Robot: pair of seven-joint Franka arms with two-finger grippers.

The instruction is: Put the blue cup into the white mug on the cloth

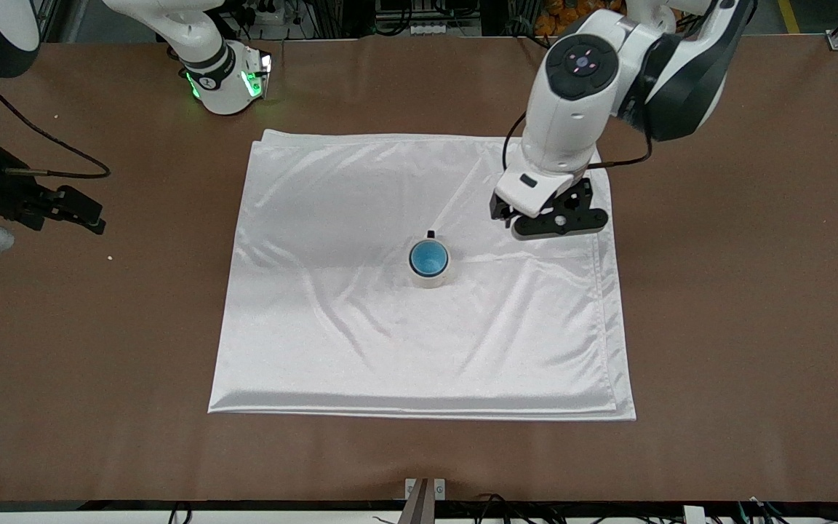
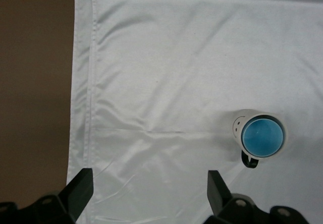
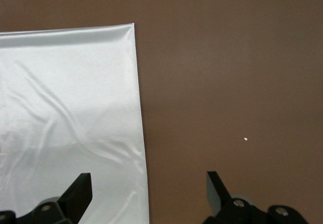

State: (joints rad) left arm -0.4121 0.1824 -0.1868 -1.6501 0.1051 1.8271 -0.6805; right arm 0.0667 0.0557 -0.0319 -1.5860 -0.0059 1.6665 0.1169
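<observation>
Blue cup (image 2: 262, 136) sits inside white mug (image 2: 241, 125), upright on cloth (image 2: 166, 72). Left gripper (image 2: 149, 186) above cloth, fingers wide apart, empty.

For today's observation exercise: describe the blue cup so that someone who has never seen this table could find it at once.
Start at the large white cloth spread on the brown table. Near its middle stands a small white mug with a black handle. The blue cup sits inside that mug, the only blue thing there, showing as a light-blue ring within the pale rim.
</observation>
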